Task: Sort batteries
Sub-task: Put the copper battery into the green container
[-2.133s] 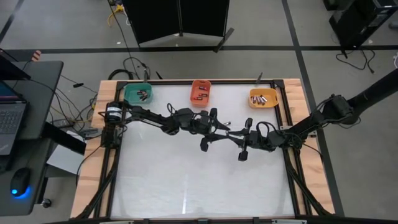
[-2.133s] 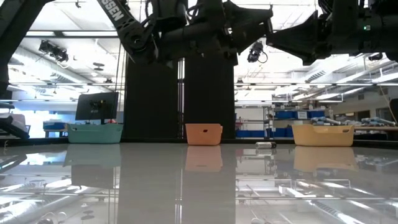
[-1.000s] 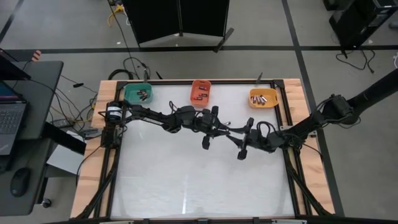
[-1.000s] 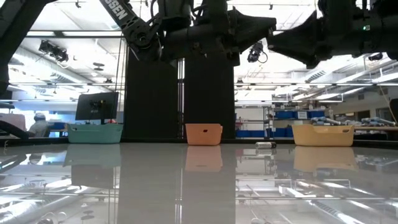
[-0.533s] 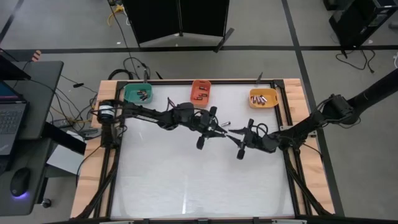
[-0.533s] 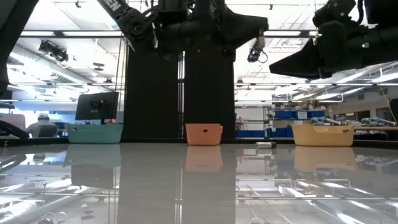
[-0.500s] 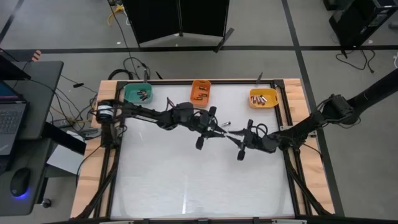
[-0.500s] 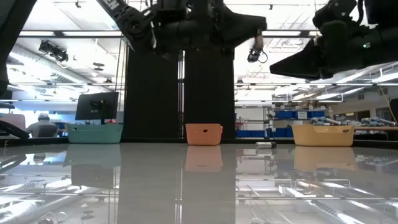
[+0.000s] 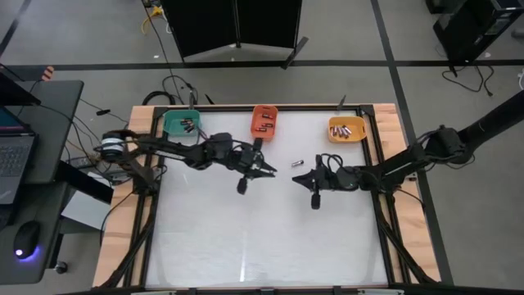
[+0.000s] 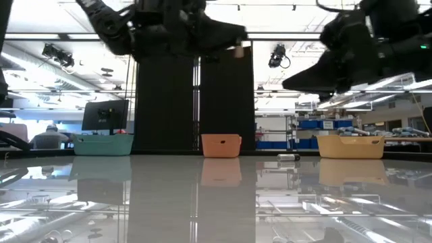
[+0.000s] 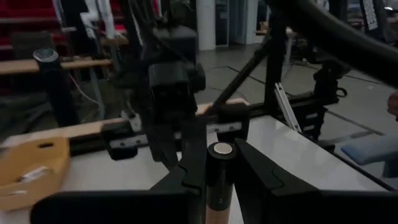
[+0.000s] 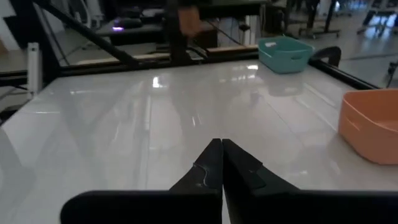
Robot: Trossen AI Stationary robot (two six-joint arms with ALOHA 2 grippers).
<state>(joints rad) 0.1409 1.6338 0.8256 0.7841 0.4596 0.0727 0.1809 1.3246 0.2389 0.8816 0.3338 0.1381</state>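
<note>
Batteries [image 9: 345,129] fill three bins along the tabletop's [image 9: 262,238] far edge; one loose cell [image 9: 298,163] lies near the orange bin [image 9: 264,121]. My left end effector [image 11: 217,177] clamps a dark, silver-capped battery [image 11: 219,171] upright, raised beside that bin. My right end effector [image 12: 222,163], fingers together and empty, hovers just in front of the loose cell.

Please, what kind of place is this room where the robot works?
Probably a robotics lab or workshop: a large open hall with ceiling strip lights, shelving with blue storage bins behind the table, and a laptop on a side desk.
</note>
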